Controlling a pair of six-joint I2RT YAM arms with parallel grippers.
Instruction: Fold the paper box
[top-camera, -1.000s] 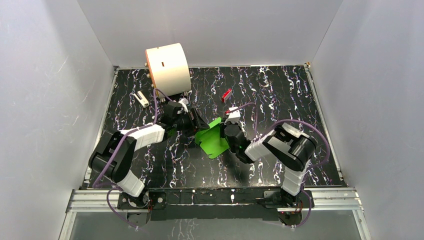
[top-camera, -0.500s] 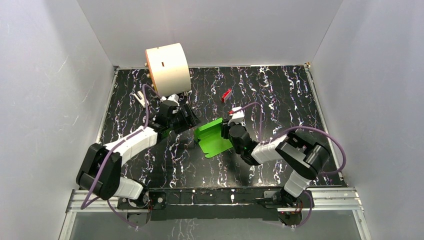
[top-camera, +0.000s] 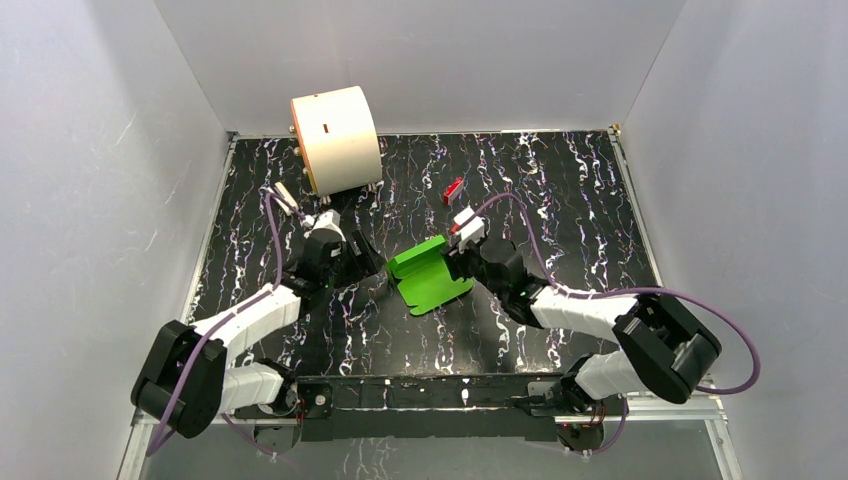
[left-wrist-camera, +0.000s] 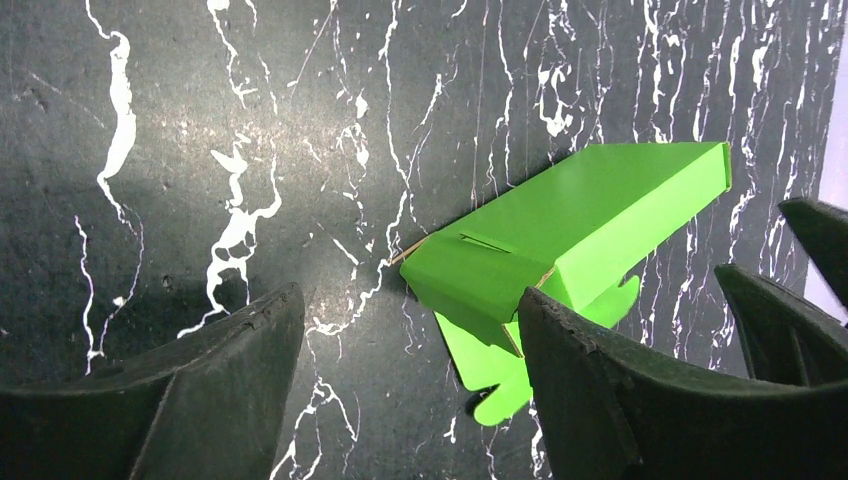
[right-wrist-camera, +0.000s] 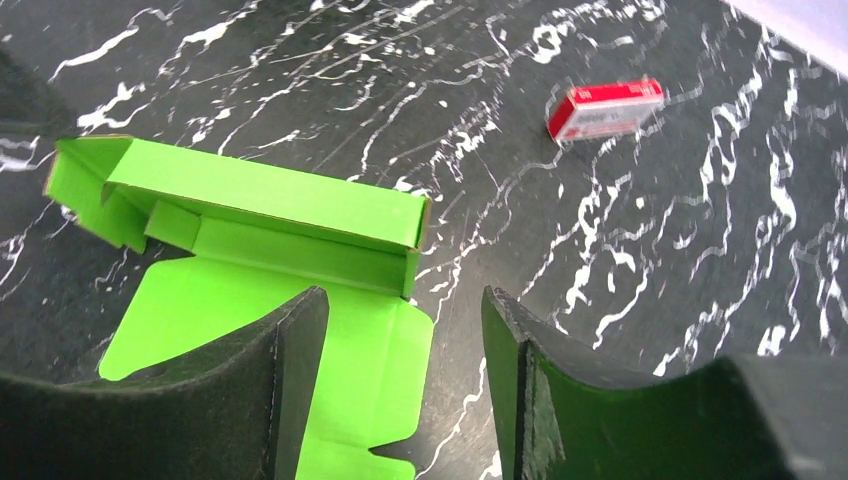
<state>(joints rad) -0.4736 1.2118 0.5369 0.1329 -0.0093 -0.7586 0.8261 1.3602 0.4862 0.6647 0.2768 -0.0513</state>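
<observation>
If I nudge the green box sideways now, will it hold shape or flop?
Likely light: the paper box is thin card, so a nudge should slide it rather than tip it. Its flat unfolded flap looks floppy and may bend. The folded part, open at one end, would probably crush if squeezed.

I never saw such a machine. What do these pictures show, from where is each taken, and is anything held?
Two robot arms stand at a black marbled table, each ending in a two-finger gripper. One picture looks down from above; the other two come from wrist cameras, so the dark shapes below are fingers. On the table lie a half-folded bright green paper box, a small red block and a large cream cylinder. The left gripper and the right gripper are open, holding nothing.
</observation>
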